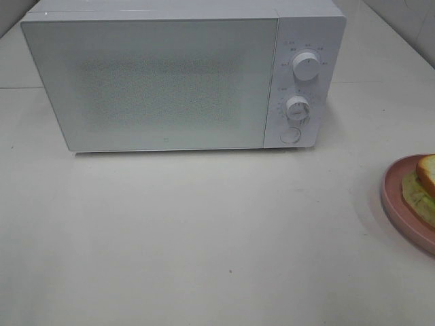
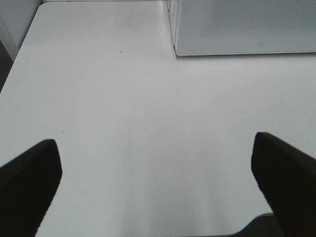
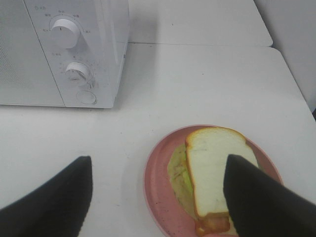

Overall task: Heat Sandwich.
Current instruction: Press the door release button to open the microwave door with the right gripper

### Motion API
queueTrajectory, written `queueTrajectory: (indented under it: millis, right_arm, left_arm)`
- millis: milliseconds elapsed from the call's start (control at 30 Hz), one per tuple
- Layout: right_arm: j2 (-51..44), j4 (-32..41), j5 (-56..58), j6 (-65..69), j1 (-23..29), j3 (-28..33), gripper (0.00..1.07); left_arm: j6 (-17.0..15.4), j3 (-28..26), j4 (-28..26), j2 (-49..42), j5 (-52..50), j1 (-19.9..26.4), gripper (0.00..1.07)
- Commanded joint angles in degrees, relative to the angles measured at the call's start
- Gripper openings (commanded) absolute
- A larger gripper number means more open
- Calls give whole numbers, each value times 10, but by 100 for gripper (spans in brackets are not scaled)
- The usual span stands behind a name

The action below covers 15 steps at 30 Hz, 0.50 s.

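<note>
**Fingers open; sandwich on its plate**

The left fingers [image 2: 29, 192] are standing wide apart over the counter [image 2: 148, 98], holding nothing. The right fingers [image 3: 54, 202] are likewise standing well spread and gripping nothing. One is showing in front of the sandwich [image 3: 212, 163], contact unclear. The sandwich is lying on the pink plate [image 3: 158, 182], in front of and to the right of the closed microwave [image 1: 170, 81].

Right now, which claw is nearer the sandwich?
The right claw: the sandwich on its plate lies right by it, while the left claw faces only table and microwave.
</note>
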Motion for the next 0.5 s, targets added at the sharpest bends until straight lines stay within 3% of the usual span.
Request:
queueTrajectory:
  millis: [33,500]
  right_arm:
    - [16,2,-27,-3,1,-5,73]
    - [131,2,-139,-3,1,-5,73]
  left_arm:
    - [1,1,-2,-9,-7,-2,100]
    - [1,1,-2,-9,-7,-2,100]
